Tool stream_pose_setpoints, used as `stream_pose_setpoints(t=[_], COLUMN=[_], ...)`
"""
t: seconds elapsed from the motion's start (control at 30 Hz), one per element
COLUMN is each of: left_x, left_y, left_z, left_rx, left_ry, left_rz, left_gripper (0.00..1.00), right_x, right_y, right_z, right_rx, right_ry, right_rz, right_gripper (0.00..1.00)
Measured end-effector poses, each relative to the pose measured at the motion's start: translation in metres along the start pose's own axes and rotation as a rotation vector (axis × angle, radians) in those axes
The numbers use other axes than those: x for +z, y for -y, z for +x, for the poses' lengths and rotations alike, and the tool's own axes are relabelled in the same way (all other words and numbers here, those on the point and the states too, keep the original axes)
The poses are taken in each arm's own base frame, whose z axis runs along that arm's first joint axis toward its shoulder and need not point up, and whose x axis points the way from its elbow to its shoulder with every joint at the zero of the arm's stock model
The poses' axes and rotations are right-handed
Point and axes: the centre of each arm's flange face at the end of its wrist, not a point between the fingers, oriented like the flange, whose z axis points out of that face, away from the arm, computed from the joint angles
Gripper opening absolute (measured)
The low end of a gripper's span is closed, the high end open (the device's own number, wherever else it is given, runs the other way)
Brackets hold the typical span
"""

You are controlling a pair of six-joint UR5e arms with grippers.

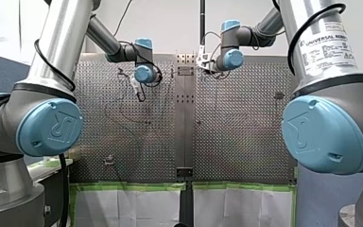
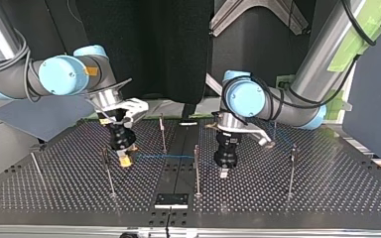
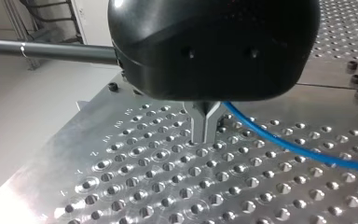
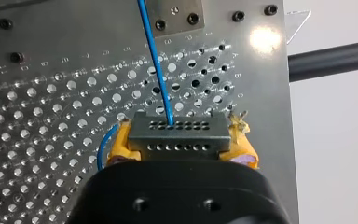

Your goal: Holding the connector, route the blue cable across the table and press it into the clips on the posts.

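Connector (image 4: pixel 177 135) sits between my right fingers (image 4: pixel 115 145); arm label (image 1: pixel 328 47) reads UNIVERSAL.

My left arm (image 1: pixel 61 38) and my right arm (image 1: pixel 345 71): silver tubes, light-blue joint caps (image 1: pixel 49 127) stamped UR, black cables (image 1: pixel 298 33) along them, white label (image 1: pixel 326 47) on right. My left gripper (image 3: pixel 204 137) black rounded housing, metal fingers (image 3: pixel 198 126); my right gripper (image 4: pixel 179 137) black, yellow pads (image 4: pixel 116 147)

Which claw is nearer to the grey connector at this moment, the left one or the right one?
Right. My right claw grips the connector between its yellow pads; my left claw stands apart, farther along the blue cable, past a post.
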Motion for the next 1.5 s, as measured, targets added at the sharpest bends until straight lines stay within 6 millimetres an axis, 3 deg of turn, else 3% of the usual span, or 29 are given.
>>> stream_pose_setpoints(t=[0.07, 0.13, 0.17, 0.2, 0.27, 0.3, 0.33, 0.8, 1.33, 1.5], left_x=[-0.002, -0.003, -0.004, -0.005, -0.007, -0.008, -0.009, -0.036, -0.099, -0.121], left_y=[0.001, 0.002, 0.003, 0.003, 0.004, 0.004, 0.005, 0.01, 0.035, 0.052], left_z=[0.001, 0.003, 0.003, 0.004, 0.005, 0.006, 0.006, 0.011, -0.015, -0.031], left_rx=[0.003, 0.006, 0.008, 0.01, 0.016, 0.02, 0.023, 0.068, 0.041, 0.046], left_ry=[-0.01, -0.021, -0.027, -0.031, -0.045, -0.052, -0.059, -0.157, -0.167, -0.165], left_rz=[-0.003, -0.004, -0.005, -0.005, -0.007, -0.008, -0.011, -0.085, -0.031, -0.002], left_gripper=[0.13, 0.13, 0.51, 0.51, 0.84, 0.84, 1.0, 1.0, 1.0, 1.0], right_x=[0.0, 0.0, 0.0, 0.0, 0.0, 0.0, 0.0, 0.0, 0.0, -0.002], right_y=[-0.001, -0.001, -0.001, -0.001, -0.001, -0.001, -0.001, -0.001, -0.004, -0.005], right_z=[0.0, 0.0, 0.0, 0.0, 0.0, 0.0, 0.0, 0.0, 0.001, 0.006], right_rx=[-0.001, -0.003, -0.003, -0.004, -0.005, -0.005, -0.005, -0.008, -0.003, -0.001], right_ry=[0.0, 0.001, 0.001, 0.001, 0.001, 0.001, 0.002, 0.003, 0.003, 0.0], right_rz=[0.0, 0.0, 0.0, 0.001, 0.001, 0.001, 0.001, 0.0, -0.004, -0.007], right_gripper=[0.0, 0.0, 0.0, 0.0, 0.0, 0.0, 0.0, 0.0, 0.0, 0.0])
